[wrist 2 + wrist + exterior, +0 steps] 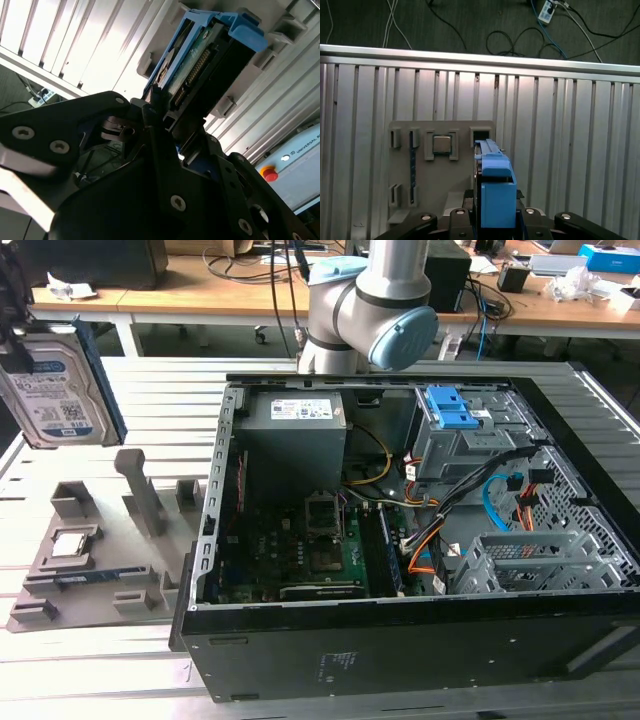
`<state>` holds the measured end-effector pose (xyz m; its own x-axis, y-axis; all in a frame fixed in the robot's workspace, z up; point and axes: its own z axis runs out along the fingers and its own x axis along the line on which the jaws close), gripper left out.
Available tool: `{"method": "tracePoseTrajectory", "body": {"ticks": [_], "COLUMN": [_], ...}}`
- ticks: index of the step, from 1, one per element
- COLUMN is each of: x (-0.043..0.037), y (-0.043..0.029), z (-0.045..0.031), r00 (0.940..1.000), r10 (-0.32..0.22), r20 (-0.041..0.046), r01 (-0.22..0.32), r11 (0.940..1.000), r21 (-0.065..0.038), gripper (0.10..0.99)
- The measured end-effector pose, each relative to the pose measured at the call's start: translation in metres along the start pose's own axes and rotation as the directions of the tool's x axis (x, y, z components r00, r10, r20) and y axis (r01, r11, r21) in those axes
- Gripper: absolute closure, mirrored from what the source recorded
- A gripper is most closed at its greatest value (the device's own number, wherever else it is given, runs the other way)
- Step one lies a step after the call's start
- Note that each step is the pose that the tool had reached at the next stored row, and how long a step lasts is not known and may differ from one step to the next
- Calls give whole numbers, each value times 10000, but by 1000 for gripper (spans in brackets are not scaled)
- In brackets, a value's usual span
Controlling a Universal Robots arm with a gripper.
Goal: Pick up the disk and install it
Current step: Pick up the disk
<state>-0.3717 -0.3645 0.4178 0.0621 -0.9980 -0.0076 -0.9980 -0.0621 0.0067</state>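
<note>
Here's the disk (60, 390), up in the upper left of the exterior view, and the gripper (494, 217) has it clamped, black jaws closed against either side of the drive, nothing loose about that hold. The disk stands on end, long axis close to vertical with a slight lean, its white-and-blue label face turned toward the camera and a blue side rail running down the edge on the exterior view's right. In the second wrist view the connector end and both blue rails point away from the gripper body. The first wrist view looks straight along the drive, edge-on, to the grey tray (445, 180) lying beneath it, where the processor chip (441, 144) sits in its pocket and a blue memory stick (412, 165) lies in a slot nearby. The disk hangs clear of the tray, open air all round it. Toward the exterior view's right the open computer case (215, 540) presents its near wall, well apart from the drive's lower edge; inside, a blue-latched drive cage (450, 415) sits at the upper right and a grey perforated bay (530, 560) at the lower right, cables looping between them
</note>
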Motion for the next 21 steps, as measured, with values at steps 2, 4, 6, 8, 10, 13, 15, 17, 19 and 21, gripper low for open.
{"method": "tracePoseTrajectory", "body": {"ticks": [2, 4, 6, 8, 10, 13, 15, 17, 19, 21], "x": [-3, -5, -9, -11, -14, -19, -22, -24, -27, -29], "y": [0, 0, 1, 1, 1, 1, 2, 1, 2, 2], "z": [-46, -93, -167, -210, -265, -342, -396, -435, -496, -556], "r00": [10000, 10000, 10000, 10000, 10000, 10000, 10000, 10000, 10000, 10000], "r10": [0, 0, 0, 0, 0, -1, 0, 0, 0, 0], "r20": [-2, -4, -9, -12, -15, -19, -20, -22, -22, -23], "r01": [0, 0, 0, 0, 0, 1, 0, 0, 0, 0], "r11": [10000, 10000, 10000, 10000, 10000, 10000, 10000, 10000, 10000, 10000], "r21": [0, -1, 0, 0, 0, 0, -1, -1, -1, 0], "gripper": [718, 718, 718, 718, 718, 718, 718, 718, 718, 718]}}
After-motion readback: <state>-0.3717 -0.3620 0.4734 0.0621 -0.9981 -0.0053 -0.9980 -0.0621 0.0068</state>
